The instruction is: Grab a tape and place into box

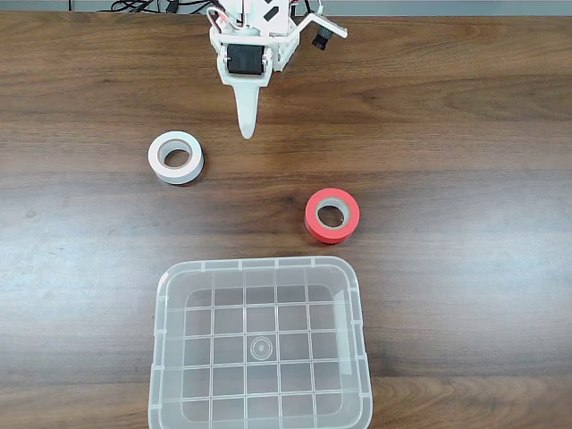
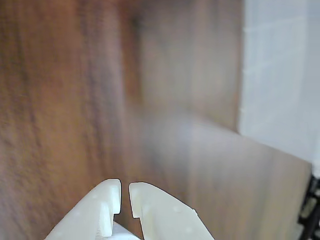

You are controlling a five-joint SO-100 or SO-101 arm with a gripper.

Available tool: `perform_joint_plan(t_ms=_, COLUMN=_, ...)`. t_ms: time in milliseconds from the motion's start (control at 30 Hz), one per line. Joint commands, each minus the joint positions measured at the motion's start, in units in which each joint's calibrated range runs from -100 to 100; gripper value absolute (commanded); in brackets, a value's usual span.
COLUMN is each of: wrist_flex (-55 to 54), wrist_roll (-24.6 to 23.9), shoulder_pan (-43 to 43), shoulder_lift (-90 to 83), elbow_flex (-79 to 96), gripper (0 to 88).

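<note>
The gripper point(image 1: 246, 132) sits at the top of the fixed view, its white fingers drawn together into a single narrow point that hangs over the bare wood. In the wrist view the gripper point(image 2: 125, 194) enters from the bottom edge, and its two pale fingertips point(image 2: 107, 197) stand nearly closed, with only a thin slit between them and nothing held there. Behind them in the wrist view lies blurred brown wood grain, with a pale, out-of-focus surface at the upper right that cannot be made out.

In the fixed view the white tape point(image 1: 176, 157) lies flat on the table point(image 1: 465, 134), below and to the left of the gripper's tip, near it but apart from it. Its open core faces upward. The red tape point(image 1: 332, 215) lies flat too, lower and to the right of the gripper, well apart from the white roll.

The box point(image 1: 161, 357), clear plastic with rounded corners and a grid on its floor, stands at the bottom middle of the fixed view, its lower edge cut off by the frame. It holds neither roll. The red tape rests just above the box's upper right corner; the white tape is farther off, above its upper left corner.
</note>
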Motion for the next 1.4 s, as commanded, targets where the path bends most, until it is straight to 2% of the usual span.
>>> perform_joint_plan(t_ms=0, wrist_flex=-1.62, wrist_roll=0.22, shoulder_pan=5.20, shoulder_lift=0.17, elbow_flex=-8.07, gripper=1.3)
perform_joint_plan(t_ms=233, wrist_flex=-1.54, wrist_roll=5.49, shoulder_pan=15.15, shoulder_lift=0.17, elbow_flex=-7.99, gripper=1.3)
perform_joint_plan(t_ms=700, wrist_flex=-0.68, wrist_roll=7.49, shoulder_pan=27.73, shoulder_lift=2.74, elbow_flex=-5.27, gripper=1.3)
perform_joint_plan(t_ms=1033, wrist_flex=-7.19, wrist_roll=6.86, shoulder_pan=28.83, shoulder_lift=26.71, elbow_flex=-13.24, gripper=1.3)
perform_joint_plan(t_ms=1367, wrist_flex=-7.27, wrist_roll=7.12, shoulder_pan=28.76, shoulder_lift=59.06, elbow_flex=-40.75, gripper=1.3)
